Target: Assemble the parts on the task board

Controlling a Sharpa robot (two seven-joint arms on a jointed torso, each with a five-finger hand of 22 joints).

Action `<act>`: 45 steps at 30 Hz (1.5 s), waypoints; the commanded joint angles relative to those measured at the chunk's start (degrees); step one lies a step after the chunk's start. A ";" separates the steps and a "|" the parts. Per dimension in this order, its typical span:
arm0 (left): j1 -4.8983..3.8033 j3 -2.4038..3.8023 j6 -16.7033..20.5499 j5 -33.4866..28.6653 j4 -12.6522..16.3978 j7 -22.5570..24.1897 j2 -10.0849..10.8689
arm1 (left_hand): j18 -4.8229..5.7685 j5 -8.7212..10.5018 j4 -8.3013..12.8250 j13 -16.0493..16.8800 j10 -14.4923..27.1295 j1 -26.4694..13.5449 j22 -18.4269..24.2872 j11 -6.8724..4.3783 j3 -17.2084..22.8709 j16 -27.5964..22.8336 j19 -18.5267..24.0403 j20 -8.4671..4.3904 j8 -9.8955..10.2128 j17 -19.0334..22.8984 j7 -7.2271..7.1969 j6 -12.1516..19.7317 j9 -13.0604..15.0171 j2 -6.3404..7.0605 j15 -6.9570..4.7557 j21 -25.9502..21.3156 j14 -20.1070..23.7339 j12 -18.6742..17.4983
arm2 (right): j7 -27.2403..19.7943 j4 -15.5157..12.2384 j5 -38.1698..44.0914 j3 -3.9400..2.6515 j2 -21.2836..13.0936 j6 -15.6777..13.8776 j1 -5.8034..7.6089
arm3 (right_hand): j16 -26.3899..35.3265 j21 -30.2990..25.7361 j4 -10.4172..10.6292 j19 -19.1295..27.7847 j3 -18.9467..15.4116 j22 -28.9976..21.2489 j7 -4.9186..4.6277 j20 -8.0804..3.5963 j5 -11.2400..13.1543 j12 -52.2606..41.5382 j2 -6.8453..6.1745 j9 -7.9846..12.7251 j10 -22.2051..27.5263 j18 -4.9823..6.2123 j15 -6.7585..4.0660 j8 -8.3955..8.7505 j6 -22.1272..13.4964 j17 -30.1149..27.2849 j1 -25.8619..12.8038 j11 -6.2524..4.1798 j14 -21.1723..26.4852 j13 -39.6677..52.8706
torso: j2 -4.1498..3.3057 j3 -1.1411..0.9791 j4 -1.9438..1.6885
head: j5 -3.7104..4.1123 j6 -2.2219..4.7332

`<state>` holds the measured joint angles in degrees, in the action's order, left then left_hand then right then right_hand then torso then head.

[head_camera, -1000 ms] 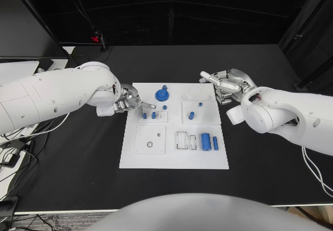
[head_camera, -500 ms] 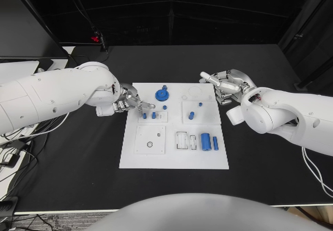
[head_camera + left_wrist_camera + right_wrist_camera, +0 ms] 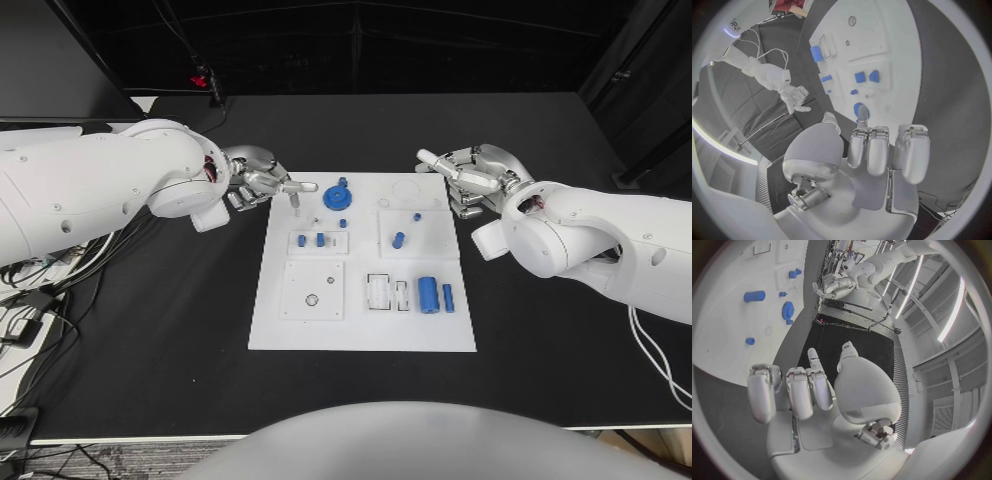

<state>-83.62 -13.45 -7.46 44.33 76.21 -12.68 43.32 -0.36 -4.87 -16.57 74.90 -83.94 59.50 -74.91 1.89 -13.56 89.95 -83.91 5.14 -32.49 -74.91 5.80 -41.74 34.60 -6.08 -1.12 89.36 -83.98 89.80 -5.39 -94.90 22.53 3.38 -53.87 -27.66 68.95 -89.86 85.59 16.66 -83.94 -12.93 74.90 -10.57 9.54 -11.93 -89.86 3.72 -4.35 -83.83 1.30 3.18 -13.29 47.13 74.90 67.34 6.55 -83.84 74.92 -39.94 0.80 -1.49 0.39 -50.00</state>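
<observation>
The white task board (image 3: 361, 325) lies mid-table. On it are a blue gear (image 3: 338, 197), two short blue pegs (image 3: 309, 240), a blue peg (image 3: 398, 240), a tiny blue piece (image 3: 415, 216) and two blue cylinders (image 3: 427, 293). My left hand (image 3: 267, 186) hovers at the board's far left corner with its fingers stretched toward the gear, holding nothing. In the left wrist view the fingers (image 3: 879, 150) lie straight and partly cover the gear (image 3: 859, 109). My right hand (image 3: 462, 176) hangs over the board's far right corner, fingers apart and empty (image 3: 804, 395).
Cables (image 3: 43, 300) trail along the table's left edge beside a pale object (image 3: 36, 140) at the far left. The black table (image 3: 577, 370) stretches around the board on all sides.
My left hand has drawn back from the two short pegs and moved toward the board's far left corner, beside the gear. The right hand has stayed put.
</observation>
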 commanded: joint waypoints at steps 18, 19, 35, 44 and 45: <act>1.89 -0.02 22.70 -5.56 -0.70 34.88 -0.80 | 0.36 -9.75 -0.05 -42.86 39.32 20.06 -15.09 4.48 0.01 0.05 -6.09 3.71 2.51 -15.09 3.89 4.63 -11.71 5.76 3.82 0.64 -6.02 -55.76 | -0.90 -0.11 0.07 -0.03 -0.33 0.29 -0.02 | -0.14 -0.21 -0.08 -2.10 -0.47 13.09 0.05 -0.19 -0.43 -0.14 0.59 0.07 -6.17 0.21 -0.08 -0.36 -0.36 15.10 0.16 -0.15 -6.16 15.08 | -0.06 0.07 0.09 | -0.25 0.00; 2.01 -0.02 23.17 -4.26 -0.95 35.24 -1.00 | 0.36 -9.76 0.10 -44.32 39.70 20.92 -15.09 4.58 0.29 0.05 -6.09 3.76 3.08 -15.09 4.03 4.36 -12.45 6.05 3.95 0.64 -6.02 -56.78 | -0.92 -0.12 0.07 -0.03 -0.35 0.29 -0.03 | -0.14 -0.21 -0.08 -2.10 -0.47 13.09 0.05 -0.19 -0.43 -0.14 0.59 0.07 -6.17 0.21 -0.08 -0.36 -0.36 15.10 0.16 -0.15 -6.16 15.08 | -0.06 0.05 0.09 | -0.27 0.00; 5.33 -0.02 28.91 28.43 -4.78 40.16 -5.10 | 0.36 -0.80 0.00 -66.13 30.33 35.00 -15.09 3.66 7.04 0.05 -6.09 2.59 15.95 -15.09 2.61 -9.38 -24.57 7.13 2.95 0.64 -6.02 -69.06 | -4.65 -0.15 0.07 -0.03 -0.26 -0.95 -0.09 | -0.14 -0.36 -0.09 -1.97 -0.52 13.02 0.06 -0.19 -0.43 -0.14 0.58 0.06 -6.17 0.26 -0.08 -0.43 -0.33 15.10 0.22 -0.16 -6.16 15.08 | -0.09 0.07 0.02 | -0.58 0.00; 6.83 -0.02 27.79 38.38 -6.49 39.14 -7.52 | 0.36 0.17 0.00 -70.97 27.83 37.82 -15.09 3.42 9.48 0.05 -6.09 2.32 19.53 -15.09 2.02 -12.03 -27.05 7.28 2.63 0.64 -6.02 -72.55 | -5.20 -0.02 0.07 -0.03 -0.06 -0.93 -0.12 | -0.14 -0.30 -0.09 -2.02 -0.54 13.05 0.07 -0.18 -0.44 -0.14 0.60 0.06 -6.17 0.24 -0.08 -0.49 -0.30 15.10 0.28 -0.17 -6.16 15.08 | -0.08 0.08 0.08 | -0.66 0.04; 6.90 -0.02 27.68 38.80 -6.63 39.02 -7.69 | 0.36 0.23 0.01 -71.05 27.81 37.87 -15.09 3.42 9.53 0.05 -6.09 2.32 19.62 -15.09 2.01 -12.06 -27.11 7.30 2.63 0.64 -6.02 -72.64 | -5.21 -0.01 0.07 -0.03 -0.05 -0.92 -0.12 | -0.14 -0.30 -0.09 -2.02 -0.54 13.05 0.07 -0.18 -0.44 -0.14 0.60 0.06 -6.17 0.24 -0.08 -0.49 -0.30 15.10 0.28 -0.17 -6.16 15.08 | -0.08 0.07 0.08 | -0.67 0.04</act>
<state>-76.75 -13.49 19.87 76.62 69.82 25.82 35.86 -0.36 -4.91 -16.56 4.04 -55.67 96.99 -74.90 5.30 -4.48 89.95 -84.02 7.86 -13.05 -74.90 7.82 -53.55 7.63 1.26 1.83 89.82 -83.90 17.36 -9.17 -94.89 22.53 3.38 -53.96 -28.19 68.76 -89.86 85.59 16.50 -83.94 -13.09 74.90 -10.57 9.54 -12.14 -89.86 3.94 -4.36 -83.83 1.30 3.18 -13.54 47.13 74.90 67.56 6.55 -83.84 74.92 -40.03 0.86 -1.42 -0.34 -50.00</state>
